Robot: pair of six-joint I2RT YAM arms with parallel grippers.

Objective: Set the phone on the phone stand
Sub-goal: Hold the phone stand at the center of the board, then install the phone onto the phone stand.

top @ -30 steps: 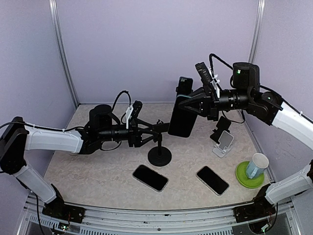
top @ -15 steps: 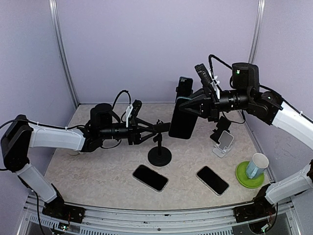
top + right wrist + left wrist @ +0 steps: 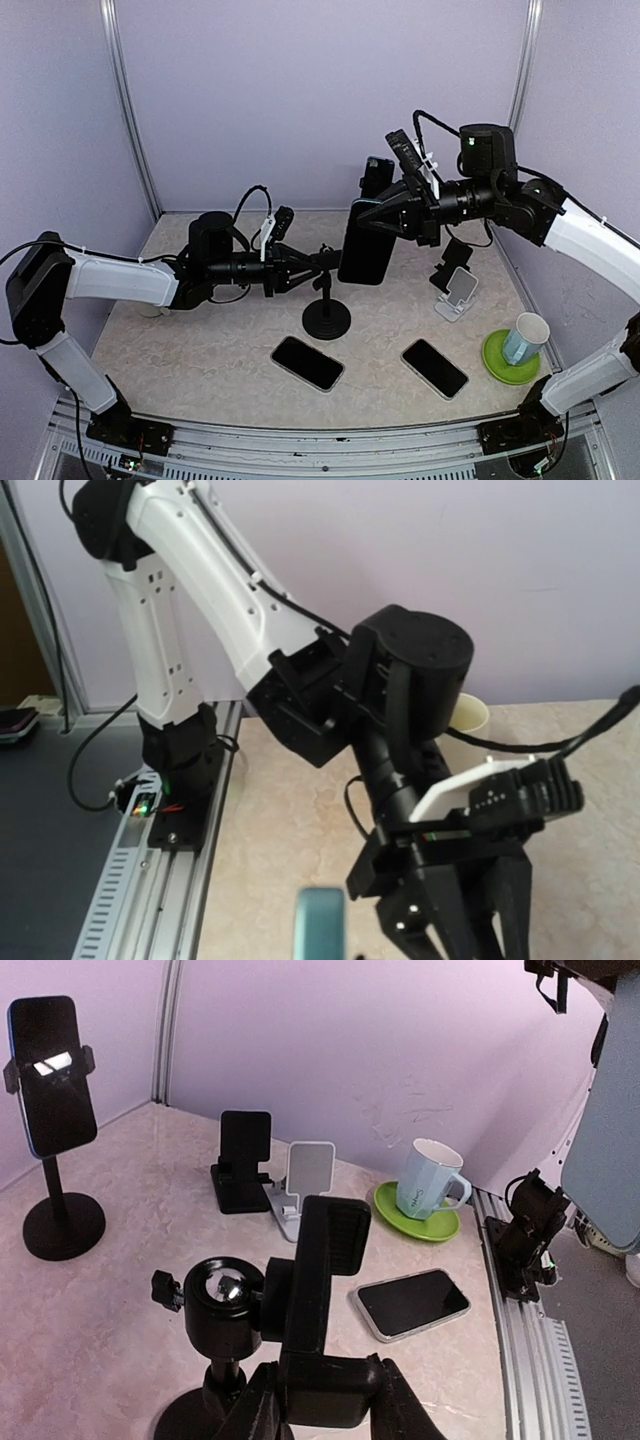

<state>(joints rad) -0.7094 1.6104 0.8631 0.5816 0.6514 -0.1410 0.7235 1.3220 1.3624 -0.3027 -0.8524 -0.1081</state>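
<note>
The phone stand (image 3: 326, 318) is a black pole on a round base at mid-table, with a ball joint (image 3: 222, 1295) and a clamp bracket (image 3: 325, 1280) on top. My left gripper (image 3: 312, 264) reaches in from the left and its fingers press both sides of the bracket's lower block (image 3: 322, 1395). The phone (image 3: 365, 243), dark with a teal edge, hangs upright just right of the clamp with my right gripper (image 3: 378, 218) shut on its top. In the left wrist view its back (image 3: 608, 1130) shows at the right. Its edge (image 3: 320, 925) shows in the right wrist view.
A second pole stand (image 3: 377, 178) at the back holds a phone. A small black stand (image 3: 455, 255) and a white stand (image 3: 458, 292) sit at the right. A mug on a green saucer (image 3: 522, 342) is near the right front. Two phones (image 3: 307, 362) (image 3: 434, 367) lie flat.
My left gripper's fingers have closed in onto the stand's clamp. The right arm has carried the phone slightly left, nearer the clamp.
</note>
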